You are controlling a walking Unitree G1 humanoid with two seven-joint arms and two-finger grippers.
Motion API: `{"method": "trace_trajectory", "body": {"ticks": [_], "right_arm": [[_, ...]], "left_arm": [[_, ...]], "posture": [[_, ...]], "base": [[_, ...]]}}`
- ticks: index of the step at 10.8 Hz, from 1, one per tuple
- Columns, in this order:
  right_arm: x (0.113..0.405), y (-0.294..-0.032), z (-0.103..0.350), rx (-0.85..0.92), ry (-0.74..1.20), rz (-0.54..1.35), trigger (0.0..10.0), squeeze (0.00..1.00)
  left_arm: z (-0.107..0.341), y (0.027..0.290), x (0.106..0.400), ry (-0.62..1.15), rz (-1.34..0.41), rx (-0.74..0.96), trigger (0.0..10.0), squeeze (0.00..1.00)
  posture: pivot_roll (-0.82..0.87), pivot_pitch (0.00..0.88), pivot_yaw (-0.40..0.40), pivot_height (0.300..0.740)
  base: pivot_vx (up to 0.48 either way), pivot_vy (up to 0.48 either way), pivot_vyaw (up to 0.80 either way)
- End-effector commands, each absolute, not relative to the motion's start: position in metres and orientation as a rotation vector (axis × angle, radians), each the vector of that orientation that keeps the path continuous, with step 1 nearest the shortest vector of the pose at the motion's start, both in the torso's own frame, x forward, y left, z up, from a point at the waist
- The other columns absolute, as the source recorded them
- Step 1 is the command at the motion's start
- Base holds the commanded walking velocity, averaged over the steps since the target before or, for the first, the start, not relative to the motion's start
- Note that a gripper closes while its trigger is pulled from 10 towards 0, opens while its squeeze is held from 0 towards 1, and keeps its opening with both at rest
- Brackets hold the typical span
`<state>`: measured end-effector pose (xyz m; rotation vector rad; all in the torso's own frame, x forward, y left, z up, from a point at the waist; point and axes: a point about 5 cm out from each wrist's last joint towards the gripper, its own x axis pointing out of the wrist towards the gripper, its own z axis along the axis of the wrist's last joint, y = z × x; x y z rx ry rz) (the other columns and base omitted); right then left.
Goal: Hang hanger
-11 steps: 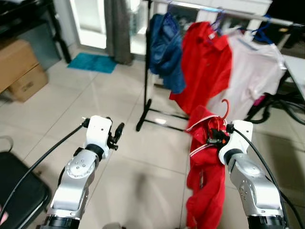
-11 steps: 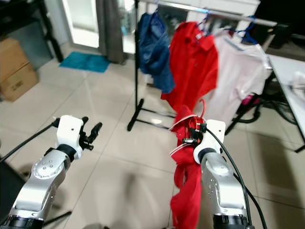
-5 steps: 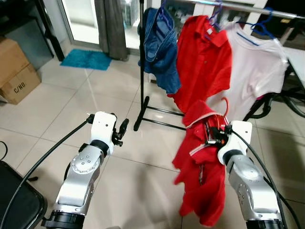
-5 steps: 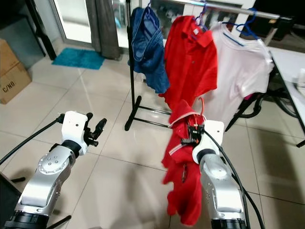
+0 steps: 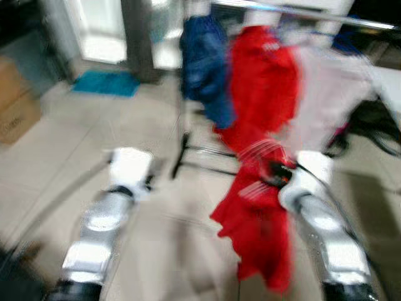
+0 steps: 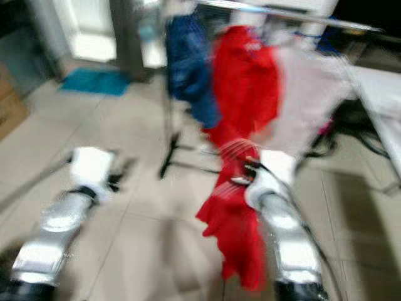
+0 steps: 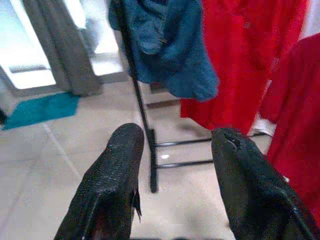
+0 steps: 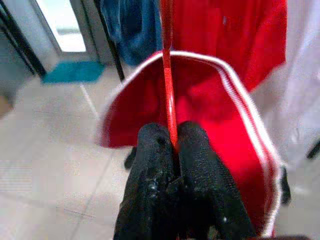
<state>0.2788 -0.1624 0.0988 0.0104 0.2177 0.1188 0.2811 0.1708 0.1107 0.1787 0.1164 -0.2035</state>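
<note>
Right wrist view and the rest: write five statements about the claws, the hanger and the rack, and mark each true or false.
1. The right claw is shut on the red hanger. True.
2. The left claw grips the blue garment. False: it is open, holding nothing.
3. The held red shirt already hangs on the rack rail. False: it hangs below the right claw, short of the rail.
4. A red shirt on the rack hangs beside the blue garment. True.
5. The head views are sharp. False: blurred.
</note>
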Motion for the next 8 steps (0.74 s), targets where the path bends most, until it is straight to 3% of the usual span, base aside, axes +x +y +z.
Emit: {"method": "trace_trajectory", "body": {"ticks": [1,8], "right_arm": [[0.281,-0.169,0.108,0.012,0.180,0.097,10.0,0.00],[0.279,-0.171,0.104,0.050,0.179,0.085,10.0,0.00]], "left_arm": [[0.111,0.166,0.283,0.110,-0.208,0.157,10.0,0.00],[0.119,0.154,0.287,0.086,-0.263,0.154,10.0,0.00]], "posture": [[0.04,0.033,-0.011,0.740],[0.05,0.019,-0.022,0.740]], "base": [[0.409,0.000,0.00],[0.414,0.000,0.00]]}}
